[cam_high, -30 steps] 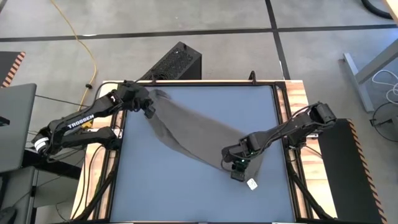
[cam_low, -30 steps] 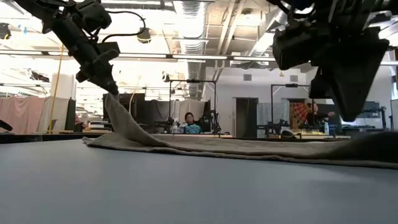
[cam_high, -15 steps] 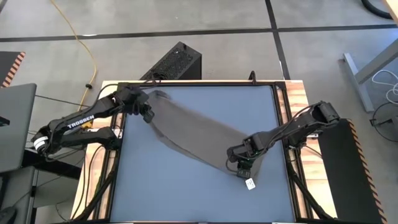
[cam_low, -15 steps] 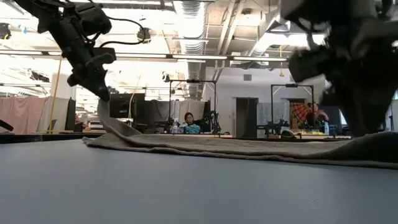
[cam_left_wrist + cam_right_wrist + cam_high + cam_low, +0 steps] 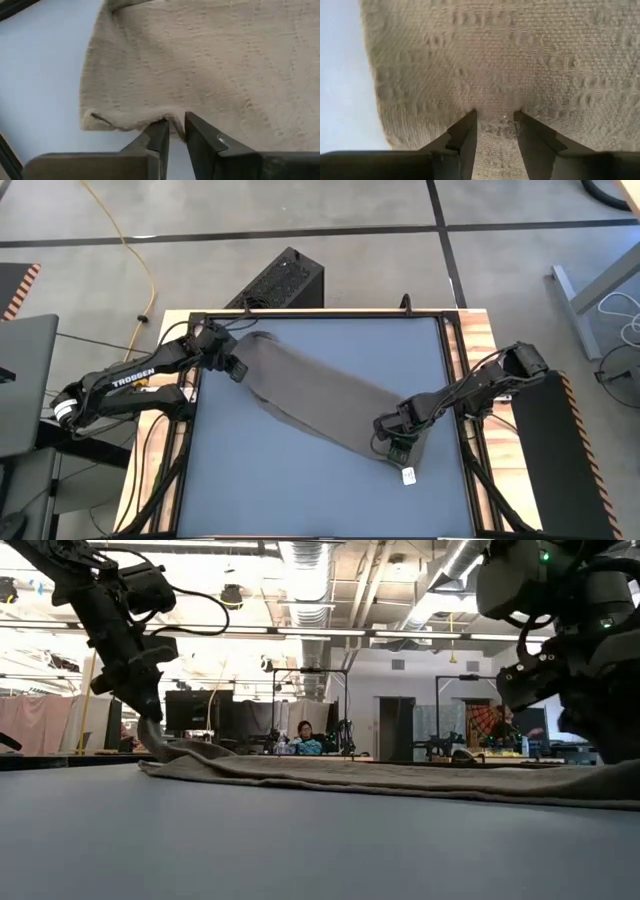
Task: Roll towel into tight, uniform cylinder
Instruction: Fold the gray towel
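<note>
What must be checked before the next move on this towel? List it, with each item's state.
1. Towel lying low on the table, a diagonal strip: ok.
2. Whole towel inside the table's edges: ok.
3. Roll started at either end: not ok, none visible.
4. Right claw open, above the end with the white tag: ok.
5. Tag clear of the right claw: ok.
6. Left claw at the opposite end, holding or free of the cloth: not free, the edge is still between its fingers.

Lab/workshop: exposed ducts [image 5: 305, 580], workstations [image 5: 300, 745].
</note>
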Motion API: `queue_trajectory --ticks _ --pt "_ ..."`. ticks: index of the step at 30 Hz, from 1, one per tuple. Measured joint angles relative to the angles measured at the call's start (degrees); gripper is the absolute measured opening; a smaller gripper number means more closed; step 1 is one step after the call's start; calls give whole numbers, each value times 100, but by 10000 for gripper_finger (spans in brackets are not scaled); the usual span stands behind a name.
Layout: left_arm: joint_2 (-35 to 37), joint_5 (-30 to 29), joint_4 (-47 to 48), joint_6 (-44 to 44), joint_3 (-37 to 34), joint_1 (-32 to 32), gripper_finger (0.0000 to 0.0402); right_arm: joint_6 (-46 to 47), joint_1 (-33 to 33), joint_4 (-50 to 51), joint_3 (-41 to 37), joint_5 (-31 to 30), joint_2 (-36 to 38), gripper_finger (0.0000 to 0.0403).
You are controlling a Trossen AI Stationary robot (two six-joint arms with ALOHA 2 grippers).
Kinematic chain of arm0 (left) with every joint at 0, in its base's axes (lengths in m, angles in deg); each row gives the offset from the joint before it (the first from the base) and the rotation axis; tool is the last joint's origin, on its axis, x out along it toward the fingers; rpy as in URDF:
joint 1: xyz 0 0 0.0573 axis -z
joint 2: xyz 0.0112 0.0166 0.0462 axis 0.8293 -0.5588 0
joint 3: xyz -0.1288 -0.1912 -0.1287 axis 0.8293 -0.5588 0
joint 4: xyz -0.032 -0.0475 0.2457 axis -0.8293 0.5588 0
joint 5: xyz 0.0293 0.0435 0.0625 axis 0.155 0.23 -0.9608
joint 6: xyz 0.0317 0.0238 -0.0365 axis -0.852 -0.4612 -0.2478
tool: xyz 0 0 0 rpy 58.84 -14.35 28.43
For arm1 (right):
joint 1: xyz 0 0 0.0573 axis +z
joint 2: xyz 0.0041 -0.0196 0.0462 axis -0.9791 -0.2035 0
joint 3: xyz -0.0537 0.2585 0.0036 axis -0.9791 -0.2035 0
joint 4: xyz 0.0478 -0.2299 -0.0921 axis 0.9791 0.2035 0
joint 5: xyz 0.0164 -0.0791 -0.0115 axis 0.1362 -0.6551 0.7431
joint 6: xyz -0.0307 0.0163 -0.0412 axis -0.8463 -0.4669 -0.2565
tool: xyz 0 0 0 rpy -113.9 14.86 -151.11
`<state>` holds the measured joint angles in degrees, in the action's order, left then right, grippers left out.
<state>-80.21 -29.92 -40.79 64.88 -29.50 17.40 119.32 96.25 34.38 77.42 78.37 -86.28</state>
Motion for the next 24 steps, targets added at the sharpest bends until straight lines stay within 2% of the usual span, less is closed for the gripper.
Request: queue_trajectory --ticks 7,14,19,22,24 --pt "2 115 -383 -152 1 0 82 194 -7 141 39 91 7 163" --pt "2 142 -1049 -453 305 0 84 158 -38 1034 613 -562 168 163" --pt "4 142 -1162 -739 677 0 84 245 -34 1228 775 -686 524 163" --pt "2 192 -1324 -1017 772 0 84 385 -35 1302 776 -1054 710 163" --pt "-116 495 -1750 -1134 767 2 84 389 -41 1304 776 -1457 818 163"
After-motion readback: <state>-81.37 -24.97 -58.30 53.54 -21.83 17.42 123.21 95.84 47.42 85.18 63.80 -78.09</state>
